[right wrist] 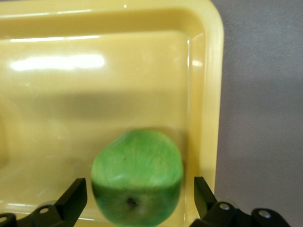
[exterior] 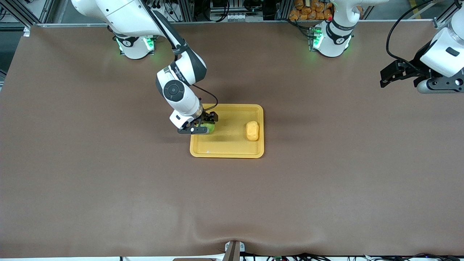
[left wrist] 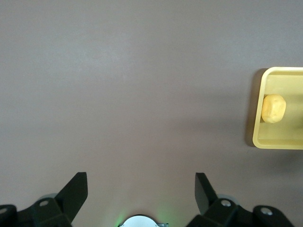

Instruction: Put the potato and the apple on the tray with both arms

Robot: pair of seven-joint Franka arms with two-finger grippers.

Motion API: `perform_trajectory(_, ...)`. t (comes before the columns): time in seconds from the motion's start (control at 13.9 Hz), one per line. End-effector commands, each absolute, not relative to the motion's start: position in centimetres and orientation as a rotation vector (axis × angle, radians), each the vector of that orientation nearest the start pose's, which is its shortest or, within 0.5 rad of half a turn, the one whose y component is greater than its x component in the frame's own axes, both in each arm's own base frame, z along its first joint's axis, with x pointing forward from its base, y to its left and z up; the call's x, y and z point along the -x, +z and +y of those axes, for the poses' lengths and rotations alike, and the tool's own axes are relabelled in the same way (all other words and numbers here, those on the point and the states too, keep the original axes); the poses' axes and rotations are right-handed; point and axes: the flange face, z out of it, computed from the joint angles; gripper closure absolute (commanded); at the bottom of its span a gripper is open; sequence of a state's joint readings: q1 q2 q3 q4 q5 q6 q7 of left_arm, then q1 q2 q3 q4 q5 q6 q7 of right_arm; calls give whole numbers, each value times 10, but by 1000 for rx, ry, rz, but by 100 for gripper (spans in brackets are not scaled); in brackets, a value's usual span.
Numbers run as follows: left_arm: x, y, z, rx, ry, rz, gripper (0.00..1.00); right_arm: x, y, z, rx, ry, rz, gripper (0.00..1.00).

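Observation:
The yellow tray [exterior: 226, 155] lies mid-table. The yellow-orange potato [exterior: 252, 130] rests in it at the end toward the left arm. The green apple [exterior: 209, 127] sits in the tray at the end toward the right arm, close to the rim. My right gripper [exterior: 204, 123] is low over the tray, open, with a finger on each side of the apple [right wrist: 137, 182] and a gap at each; the tray rim [right wrist: 213, 94] shows beside my right gripper [right wrist: 139, 185]. My left gripper [exterior: 386, 78] is open and empty over bare table at its own end; its view [left wrist: 141, 189] shows the potato [left wrist: 273, 108] and tray [left wrist: 284, 142] farther off.
The brown table top is smooth at its edge nearest the front camera. A pile of orange items [exterior: 311, 9] sits past the table's edge by the left arm's base [exterior: 331, 40].

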State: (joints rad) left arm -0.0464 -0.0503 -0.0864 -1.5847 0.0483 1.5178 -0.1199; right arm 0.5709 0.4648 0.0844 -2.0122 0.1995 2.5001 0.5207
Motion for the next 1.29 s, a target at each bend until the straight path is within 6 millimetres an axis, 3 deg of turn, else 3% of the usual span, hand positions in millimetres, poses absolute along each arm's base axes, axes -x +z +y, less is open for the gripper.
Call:
perform_trajectory(0.0,-526,647,-66,3109,16,35,0,-491,263,365,2965,44,101,0)
perform_trajectory(0.14,-526,648,-66,3109,14,36,0,-504,298,344,2954,33,141,0)
perform_trajectory(0.22,-526,648,-66,3109,14,36,0,-516,315,323,2944,10,184,0)
perform_trajectory(0.43,-526,647,-68,3122,16,37,0,-535,347,274,2946,6,164,0)
perform_trajectory(0.65,-525,648,-69,3122,16,37,0,-547,394,198,2953,53,232,0)
perform_trajectory(0.86,-523,646,-70,3125,33,6,0,-545,435,126,2953,95,231,0)
perform_trajectory(1.22,-523,648,-68,3125,33,-27,0,-540,504,54,2950,91,248,0)
